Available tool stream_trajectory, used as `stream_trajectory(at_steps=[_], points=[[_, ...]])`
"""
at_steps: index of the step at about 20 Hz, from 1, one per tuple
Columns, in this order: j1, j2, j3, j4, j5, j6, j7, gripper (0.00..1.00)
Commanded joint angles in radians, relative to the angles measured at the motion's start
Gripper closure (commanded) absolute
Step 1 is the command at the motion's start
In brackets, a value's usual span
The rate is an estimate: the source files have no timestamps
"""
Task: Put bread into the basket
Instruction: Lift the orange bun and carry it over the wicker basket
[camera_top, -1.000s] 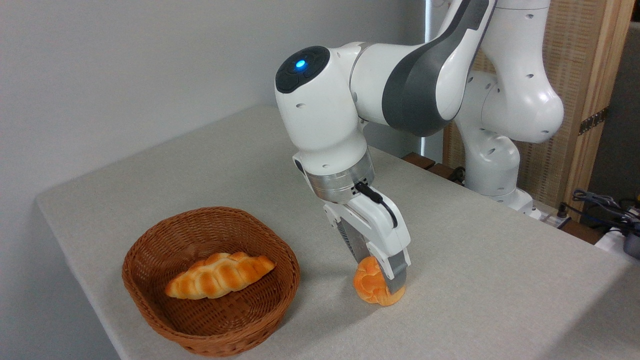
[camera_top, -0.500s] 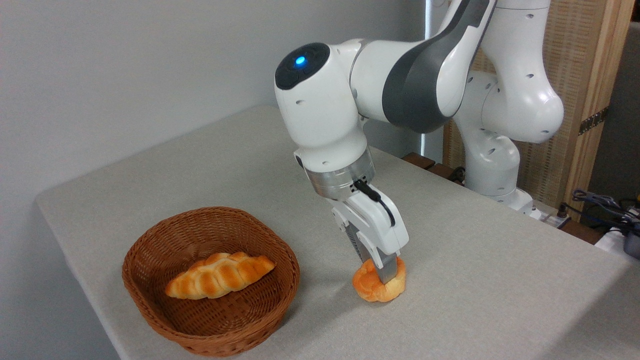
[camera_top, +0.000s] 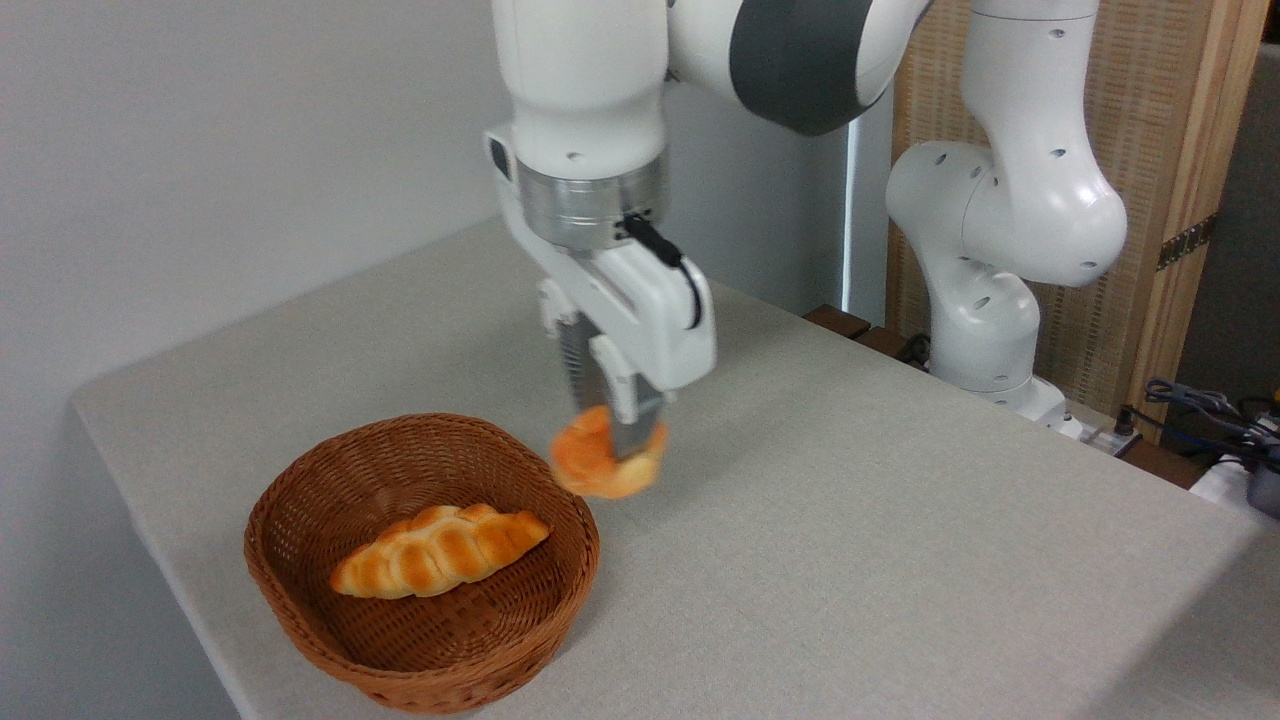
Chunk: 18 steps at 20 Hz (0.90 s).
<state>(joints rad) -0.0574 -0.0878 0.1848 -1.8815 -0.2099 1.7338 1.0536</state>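
The bread (camera_top: 600, 468), a small orange-golden bun, hangs in the air, blurred by motion, with my gripper (camera_top: 612, 440) shut on it. It is just above and beside the right rim of the basket (camera_top: 300, 590). This round brown wicker basket sits on the table at the lower left. Inside it lies a longer braided golden loaf (camera_top: 440, 550). The near finger covers part of the bun's middle.
The grey table (camera_top: 850, 560) ends in an edge at the left, close to the basket. The arm's white base (camera_top: 990, 330) stands at the back right. Cables and small devices (camera_top: 1220, 420) lie past the table's right edge.
My gripper has lifted the bun off the table and carried it up and left, from the table's middle to the basket's right rim. The wrist has turned more upright.
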Motion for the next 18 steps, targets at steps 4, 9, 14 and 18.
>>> stream_trajectory(at_steps=[4,9,14,18], points=[[-0.015,0.098,-0.041,0.056,-0.091,0.274,-0.012,0.57],[-0.016,0.128,-0.068,0.051,-0.079,0.343,0.043,0.11],[-0.016,0.131,-0.071,0.045,-0.080,0.352,0.094,0.00],[-0.016,0.129,-0.071,0.045,-0.080,0.349,0.092,0.00]])
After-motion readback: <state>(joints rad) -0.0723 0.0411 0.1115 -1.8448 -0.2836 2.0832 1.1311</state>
